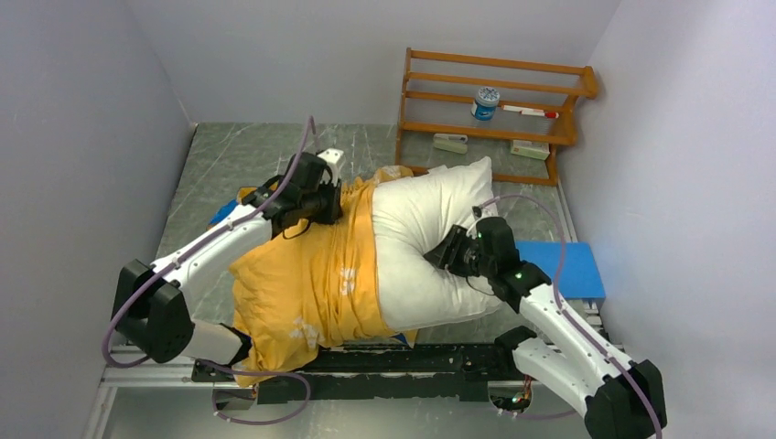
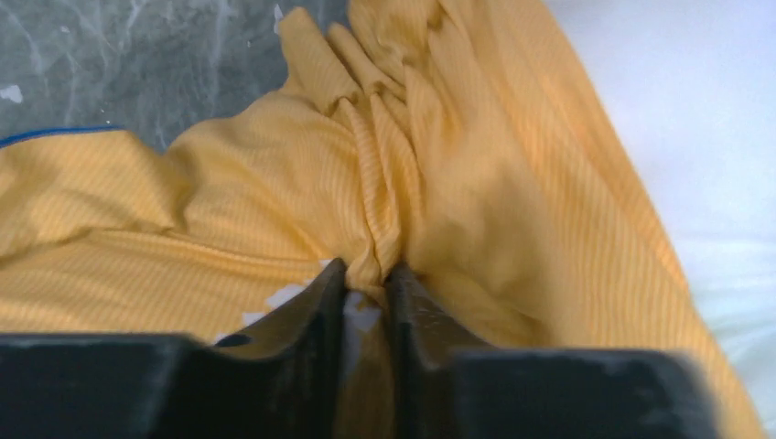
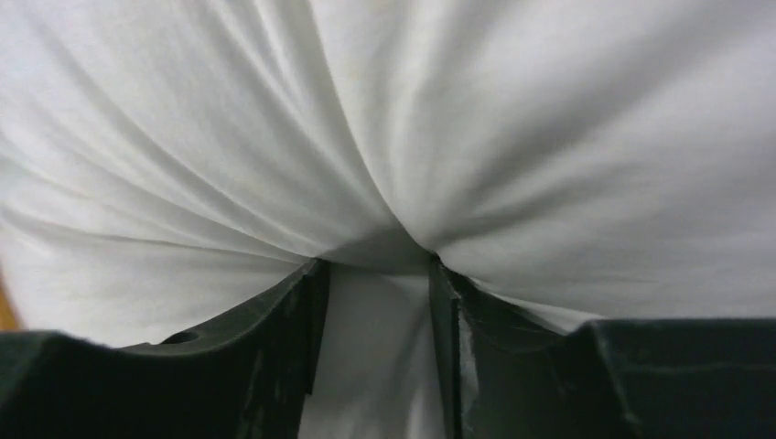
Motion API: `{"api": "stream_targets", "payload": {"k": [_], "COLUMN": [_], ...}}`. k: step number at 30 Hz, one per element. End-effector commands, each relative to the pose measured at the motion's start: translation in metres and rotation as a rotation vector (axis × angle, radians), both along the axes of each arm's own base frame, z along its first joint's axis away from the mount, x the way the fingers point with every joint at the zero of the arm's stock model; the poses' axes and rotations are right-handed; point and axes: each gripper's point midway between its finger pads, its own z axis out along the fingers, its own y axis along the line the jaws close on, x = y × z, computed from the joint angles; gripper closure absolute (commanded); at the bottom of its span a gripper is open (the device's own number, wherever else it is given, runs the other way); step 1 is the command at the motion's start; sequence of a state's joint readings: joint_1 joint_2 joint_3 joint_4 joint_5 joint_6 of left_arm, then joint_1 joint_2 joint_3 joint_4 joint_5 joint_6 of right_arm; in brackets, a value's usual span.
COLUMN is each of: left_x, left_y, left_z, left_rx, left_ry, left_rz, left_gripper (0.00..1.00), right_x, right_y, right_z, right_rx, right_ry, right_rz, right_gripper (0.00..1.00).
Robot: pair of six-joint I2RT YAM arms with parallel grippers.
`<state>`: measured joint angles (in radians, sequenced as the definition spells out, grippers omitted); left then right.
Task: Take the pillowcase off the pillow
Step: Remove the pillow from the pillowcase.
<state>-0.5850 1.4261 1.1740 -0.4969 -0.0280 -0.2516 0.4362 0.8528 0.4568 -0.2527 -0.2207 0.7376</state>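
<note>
The pillowcase (image 1: pixel 307 279), its yellow-orange face up, covers the left half of the pillow (image 1: pixel 430 233); the white right half sticks out bare. My left gripper (image 1: pixel 340 203) is shut on a bunched fold of the pillowcase (image 2: pixel 366 183) near its open hem at the far side; the fabric is pinched between the jaws (image 2: pixel 368 279). My right gripper (image 1: pixel 446 249) is pressed into the pillow's right side and partly open against its white fabric (image 3: pixel 384 165), which gathers into folds between the fingers (image 3: pixel 373 265).
A flat blue pad (image 1: pixel 560 268) lies on the table right of the right arm. A wooden rack (image 1: pixel 494 110) with a small jar and other items stands at the back right. Grey walls close in on both sides.
</note>
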Motion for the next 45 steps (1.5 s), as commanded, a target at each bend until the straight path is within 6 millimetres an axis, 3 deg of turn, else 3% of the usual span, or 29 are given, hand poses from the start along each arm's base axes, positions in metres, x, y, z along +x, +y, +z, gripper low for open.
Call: {"api": "stream_targets", "payload": {"k": [1,2,7,10,12,14,17,19,21,23,25,27,29,31,33,36,38,39,43,45], "left_x": [-0.046,-0.051,-0.065,-0.067,-0.066,-0.067,-0.066,-0.064,-0.062,-0.060,-0.061,-0.069,-0.078,-0.081,-0.080,-0.077,-0.068,-0.064,-0.045,-0.036], "left_y": [0.003,0.008,0.013,0.014,0.015,0.013,0.017,0.021,0.033,0.057,0.092,0.128,0.152,0.167,0.170,0.164,0.143,0.129,0.071,0.038], "left_z": [-0.036,-0.036,-0.004,0.017,0.031,0.043,0.056,0.062,0.061,0.052,0.044,0.026,0.013,0.014,0.024,0.044,0.062,0.075,0.141,0.151], "left_rx": [-0.090,-0.095,-0.169,-0.168,-0.175,-0.200,-0.234,-0.255,-0.251,-0.189,-0.048,0.127,0.241,0.287,0.267,0.208,0.125,0.074,-0.196,-0.269], "left_ry": [0.120,0.110,-0.008,-0.065,-0.110,-0.148,-0.199,-0.217,-0.202,-0.163,-0.121,-0.055,-0.022,-0.041,-0.080,-0.084,-0.114,-0.139,-0.287,-0.309], "left_rz": [-0.030,-0.014,-0.059,-0.104,-0.115,-0.131,-0.098,-0.051,0.047,0.196,0.349,0.495,0.582,0.649,0.656,0.625,0.523,0.460,0.233,0.097], "left_gripper": [0.93,0.95,0.95,0.95,0.95,0.95,0.95,0.95,0.95,0.95,0.95,0.95,0.95,0.95,0.95,0.95,0.58,0.47,0.10,0.03], "right_x": [-0.038,-0.017,0.043,0.086,0.115,0.147,0.166,0.160,0.146,0.139,0.126,0.113,0.107,0.100,0.092,0.083,0.079,0.075,0.063,0.059], "right_y": [-0.008,-0.001,0.029,0.044,0.054,0.053,0.041,0.029,0.005,-0.017,-0.028,-0.034,-0.034,-0.034,-0.029,-0.019,-0.010,-0.005,0.006,0.007], "right_z": [-0.007,0.030,0.161,0.187,0.173,0.143,0.091,0.064,0.032,0.017,0.006,-0.005,-0.013,-0.011,-0.005,0.009,0.013,0.013,0.015,0.017], "right_rx": [-0.137,-0.137,-0.122,-0.143,-0.209,-0.331,-0.504,-0.573,-0.627,-0.639,-0.624,-0.627,-0.601,-0.557,-0.502,-0.430,-0.388,-0.363,-0.309,-0.296], "right_ry": [0.236,0.146,-0.163,-0.226,-0.164,-0.079,0.073,0.137,0.188,0.221,0.296,0.334,0.320,0.271,0.245,0.212,0.187,0.185,0.170,0.153], "right_rz": [0.081,0.100,0.214,0.203,0.209,0.144,0.046,-0.007,-0.089,-0.150,-0.156,-0.160,-0.158,-0.163,-0.141,-0.093,-0.040,-0.008,0.071,0.089], "right_gripper": [0.47,0.40,0.16,0.08,0.08,0.08,0.15,0.23,0.44,0.71,0.90,0.95,0.97,0.98,0.98,0.97,0.97,0.96,0.96,0.95]}}
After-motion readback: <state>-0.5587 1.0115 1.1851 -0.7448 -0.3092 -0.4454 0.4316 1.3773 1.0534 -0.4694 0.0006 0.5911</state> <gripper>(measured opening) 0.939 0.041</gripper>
